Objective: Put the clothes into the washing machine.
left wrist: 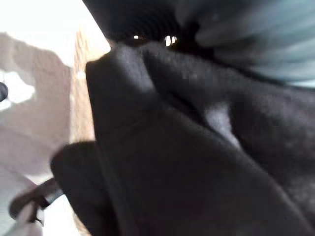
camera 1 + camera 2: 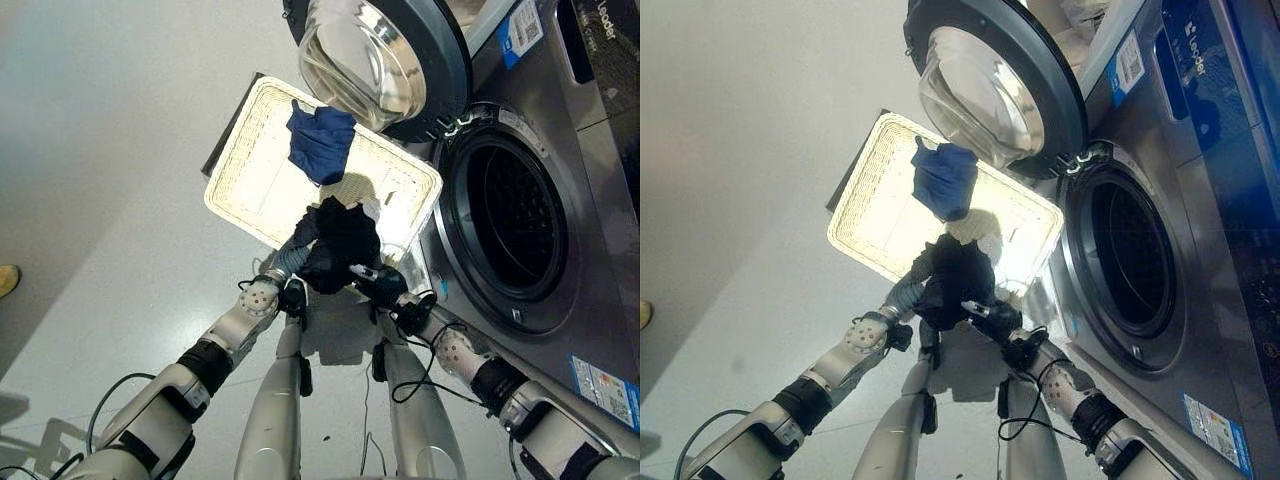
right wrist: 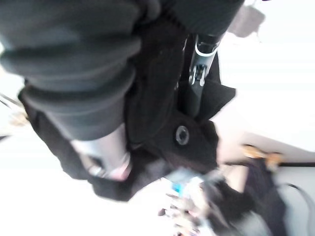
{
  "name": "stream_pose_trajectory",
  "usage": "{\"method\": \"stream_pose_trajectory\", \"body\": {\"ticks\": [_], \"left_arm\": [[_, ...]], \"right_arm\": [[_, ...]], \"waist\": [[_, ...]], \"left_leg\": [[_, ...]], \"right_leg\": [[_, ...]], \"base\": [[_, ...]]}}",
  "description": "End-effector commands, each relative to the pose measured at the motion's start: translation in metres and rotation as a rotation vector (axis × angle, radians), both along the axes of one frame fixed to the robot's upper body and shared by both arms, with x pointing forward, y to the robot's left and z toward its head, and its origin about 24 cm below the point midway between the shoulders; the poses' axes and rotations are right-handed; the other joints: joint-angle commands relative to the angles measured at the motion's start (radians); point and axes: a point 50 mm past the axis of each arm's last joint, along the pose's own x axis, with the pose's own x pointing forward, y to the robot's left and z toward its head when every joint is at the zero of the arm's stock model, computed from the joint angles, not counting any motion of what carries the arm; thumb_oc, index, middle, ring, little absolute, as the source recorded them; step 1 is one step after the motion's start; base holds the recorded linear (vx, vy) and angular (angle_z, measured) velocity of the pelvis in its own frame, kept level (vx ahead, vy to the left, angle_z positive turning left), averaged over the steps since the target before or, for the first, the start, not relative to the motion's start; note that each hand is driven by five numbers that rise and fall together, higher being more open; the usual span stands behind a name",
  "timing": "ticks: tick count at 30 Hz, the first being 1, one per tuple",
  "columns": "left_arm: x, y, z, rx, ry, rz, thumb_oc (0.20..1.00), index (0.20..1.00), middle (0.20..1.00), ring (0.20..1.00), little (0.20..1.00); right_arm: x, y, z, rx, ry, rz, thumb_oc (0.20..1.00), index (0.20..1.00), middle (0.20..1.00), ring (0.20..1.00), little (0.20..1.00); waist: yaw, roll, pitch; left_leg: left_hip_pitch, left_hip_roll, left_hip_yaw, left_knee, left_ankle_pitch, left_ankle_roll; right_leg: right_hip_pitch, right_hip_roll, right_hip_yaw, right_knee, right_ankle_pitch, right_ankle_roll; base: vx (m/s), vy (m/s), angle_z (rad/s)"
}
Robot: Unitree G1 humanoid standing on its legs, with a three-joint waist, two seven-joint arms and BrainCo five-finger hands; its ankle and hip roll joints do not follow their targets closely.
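Grey floor (image 2: 110, 150), bare and wide open on the robot's left. White basket (image 2: 255, 180) flat on floor ahead, tilted corner-on, right corner just beside washer (image 2: 590, 250). Blue garment (image 2: 320, 142) lying in basket toward its far edge, partly under the swung-open door (image 2: 375, 60). Door hangs out over basket's far right corner, glass bowl facing down-left; cuts headroom above that corner. Drum opening (image 2: 510, 225) round, dark, unobstructed, on the right of basket; rim close to basket's near right edge. Black garment (image 2: 340, 245) lifted above basket's near edge, bunched between both hands, well left of drum opening. Left hand (image 2: 290, 262) at garment's lower left, ribbed cover showing, fingers buried in cloth in the head views; left wrist view shows black cloth pressed close against the cover, fingers blurred, grip cannot be told. Right hand (image 3: 106, 157) at garment's lower right, nearer the washer; right wrist view shows a silver finger curled into the black cloth, not clamped on it, a round button on the fabric just beside. Gap between right hand and drum rim narrow but open; washer front panel runs along the whole right side. Dark flat edge visible under basket's far left side, nature unclear.
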Motion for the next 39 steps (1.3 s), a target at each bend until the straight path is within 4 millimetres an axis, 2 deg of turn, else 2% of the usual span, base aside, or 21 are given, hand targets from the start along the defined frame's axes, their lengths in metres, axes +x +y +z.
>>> {"method": "stream_pose_trajectory", "body": {"ticks": [1, 5, 9, 16, 18, 20, 23, 29, 32, 39], "left_arm": [[-0.012, -0.015, -0.012, 0.033, -0.001, -0.058, 0.2, 0.2, 0.2, 0.2, 0.2], [-0.011, -0.015, -0.009, 0.024, -0.005, -0.051, 0.2, 0.2, 0.2, 0.2, 0.2], [-0.01, -0.015, -0.007, 0.017, -0.005, -0.047, 0.2, 0.2, 0.2, 0.2, 0.2], [-0.011, -0.018, -0.003, 0.017, -0.032, -0.059, 0.2, 0.2, 0.2, 0.2, 0.2], [-0.012, -0.021, 0.001, 0.039, -0.073, -0.074, 0.2, 0.2, 0.2, 0.2, 0.2], [-0.015, -0.026, 0.008, 0.057, -0.134, -0.092, 0.2, 0.2, 0.2, 0.2, 0.2], [-0.017, -0.028, 0.01, 0.063, -0.161, -0.095, 0.2, 0.2, 0.2, 0.2, 0.2], [-0.03, -0.036, 0.009, 0.109, -0.231, -0.118, 0.2, 0.2, 0.2, 0.2, 0.2], [-0.034, -0.036, 0.006, 0.12, -0.238, -0.118, 0.2, 0.2, 0.2, 0.2, 0.2], [-0.036, -0.036, 0.003, 0.185, -0.237, -0.142, 0.2, 0.2, 0.2, 0.2, 0.2]], "right_arm": [[-0.011, 0.042, 0.035, 0.03, -0.174, 0.302, 1.0, 1.0, 1.0, 1.0, 1.0], [-0.016, 0.046, 0.037, -0.001, -0.192, 0.385, 1.0, 1.0, 1.0, 1.0, 1.0], [-0.017, 0.049, 0.042, 0.025, -0.198, 0.394, 1.0, 1.0, 1.0, 1.0, 1.0], [-0.015, 0.053, 0.047, 0.094, -0.181, 0.31, 1.0, 1.0, 1.0, 1.0, 1.0], [-0.013, 0.052, 0.047, 0.139, -0.155, 0.256, 1.0, 1.0, 1.0, 1.0, 1.0], [-0.009, 0.049, 0.05, 0.261, -0.094, 0.092, 1.0, 1.0, 1.0, 1.0, 1.0], [-0.007, 0.046, 0.049, 0.306, -0.072, 0.027, 1.0, 1.0, 1.0, 1.0, 1.0], [-0.009, 0.036, 0.039, 0.49, 0.045, -0.237, 1.0, 1.0, 1.0, 1.0, 1.0], [-0.01, 0.029, 0.033, 0.508, 0.065, -0.353, 1.0, 1.0, 1.0, 1.0, 1.0], [-0.006, 0.022, 0.03, 0.47, 0.06, -0.461, 1.0, 1.0, 1.0, 1.0, 1.0]], "waist": [[-0.024, 0.009, -0.02], [-0.019, 0.004, -0.02], [-0.015, 0.002, -0.02], [-0.016, 0.002, -0.02], [-0.018, 0.004, -0.02], [-0.024, 0.007, -0.02], [-0.027, 0.008, -0.02], [-0.035, 0.018, -0.02], [-0.038, 0.021, -0.02], [-0.04, 0.026, -0.02]], "left_leg": [[-0.069, -0.117, -0.02, 0.171, -0.125, 0.025], [-0.076, -0.117, -0.023, 0.172, -0.123, 0.023], [-0.079, -0.114, -0.018, 0.17, -0.122, 0.021], [-0.086, -0.115, -0.012, 0.17, -0.122, 0.02], [-0.092, -0.113, -0.008, 0.172, -0.12, 0.018], [-0.093, -0.112, 0.0, 0.166, -0.12, 0.018], [-0.1, -0.111, 0.003, 0.159, -0.115, 0.019], [-0.1, -0.108, 0.013, 0.128, -0.108, 0.024], [-0.095, -0.106, 0.017, 0.125, -0.112, 0.026], [-0.089, -0.105, 0.021, 0.11, -0.106, 0.026]], "right_leg": [[-0.008, 0.035, -0.044, 0.001, -0.022, 0.046], [-0.013, 0.033, -0.053, 0.002, -0.021, 0.048], [-0.016, 0.027, -0.068, -0.004, -0.017, 0.051], [-0.022, 0.025, -0.073, -0.015, -0.008, 0.052], [-0.025, 0.025, -0.071, -0.019, -0.006, 0.051], [-0.029, 0.027, -0.066, -0.027, -0.001, 0.05], [-0.039, 0.027, -0.064, -0.03, 0.004, 0.05], [-0.052, 0.035, -0.057, -0.034, 0.006, 0.048], [-0.051, 0.037, -0.053, -0.035, 0.005, 0.048], [-0.048, 0.037, -0.049, -0.042, 0.012, 0.049]], "base": [[0.02, -0.068, 0.05], [0.01, -0.034, 0.06], [0.0, -0.006, 0.01], [0.0, 0.0, 0.0], [0.01, 0.042, 0.0], [0.01, 0.067, -0.01], [0.0, 0.046, -0.01], [0.0, 0.05, -0.02], [0.0, 0.052, -0.04], [0.0, 0.012, -0.02]]}}
